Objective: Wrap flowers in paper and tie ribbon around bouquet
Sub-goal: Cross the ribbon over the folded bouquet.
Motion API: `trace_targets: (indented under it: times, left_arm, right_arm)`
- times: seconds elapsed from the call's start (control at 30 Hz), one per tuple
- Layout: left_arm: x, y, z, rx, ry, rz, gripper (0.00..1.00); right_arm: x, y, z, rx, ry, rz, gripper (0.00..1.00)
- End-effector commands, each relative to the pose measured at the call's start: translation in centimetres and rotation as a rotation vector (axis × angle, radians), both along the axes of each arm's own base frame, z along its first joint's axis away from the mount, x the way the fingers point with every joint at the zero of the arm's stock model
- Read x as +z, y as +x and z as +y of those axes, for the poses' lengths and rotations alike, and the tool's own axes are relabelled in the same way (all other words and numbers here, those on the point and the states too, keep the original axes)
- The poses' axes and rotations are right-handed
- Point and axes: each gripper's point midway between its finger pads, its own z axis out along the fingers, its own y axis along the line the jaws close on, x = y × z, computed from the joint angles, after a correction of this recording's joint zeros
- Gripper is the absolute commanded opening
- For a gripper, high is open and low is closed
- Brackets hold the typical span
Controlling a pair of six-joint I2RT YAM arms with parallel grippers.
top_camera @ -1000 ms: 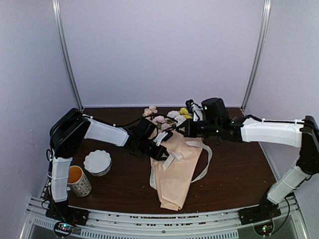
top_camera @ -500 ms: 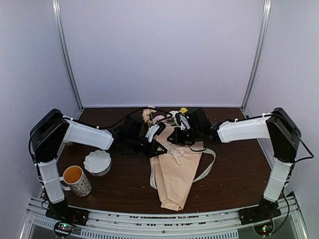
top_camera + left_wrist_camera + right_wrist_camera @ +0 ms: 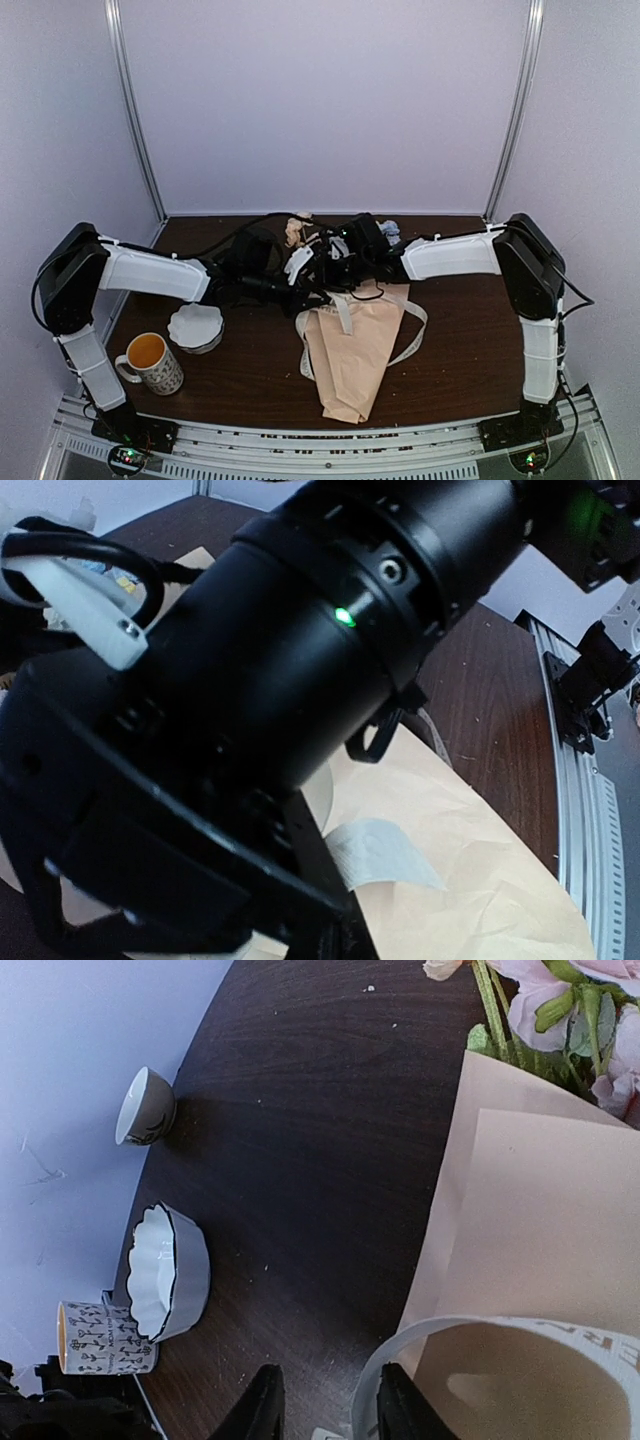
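Dark wooden surface (image 3: 470,340) carries the bouquet (image 3: 355,350) at centre of the overhead view, with the ribbon (image 3: 415,330) looped loosely over it. Tying is in hand. The left claw (image 3: 303,272) is closed, on what I cannot tell. The right claw (image 3: 330,1405) stands slightly parted beside the ribbon. Next, I think, the loop needs pulling tight.
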Motion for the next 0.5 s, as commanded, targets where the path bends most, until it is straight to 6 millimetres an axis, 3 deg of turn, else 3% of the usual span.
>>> trace_targets:
  times: [0.0, 0.13, 0.27, 0.37, 0.47]
  left_arm:
    - [-0.8, 0.9, -1.1, -0.023, 0.014, 0.005, 0.00]
    - [-1.0, 1.5, -1.5, -0.011, 0.009, 0.007, 0.00]
    - [-1.5, 1.6, -1.7, -0.010, 0.018, 0.017, 0.00]
    - [-1.5, 1.6, -1.8, -0.010, 0.012, 0.020, 0.00]
    - [-1.6, 1.6, -1.8, -0.007, 0.006, 0.028, 0.00]
  right_arm:
    - [5.1, 0.1, -0.8, -0.004, 0.066, -0.052, 0.38]
    - [7.7, 0.8, -2.8, -0.059, 0.111, -0.063, 0.48]
    - [9.5, 0.8, -3.3, -0.061, 0.101, -0.087, 0.57]
    - [9.8, 0.5, -4.8, -0.103, 0.069, -0.090, 0.56]
    - [9.9, -0.1, -7.6, -0.179, 0.034, -0.112, 0.51]
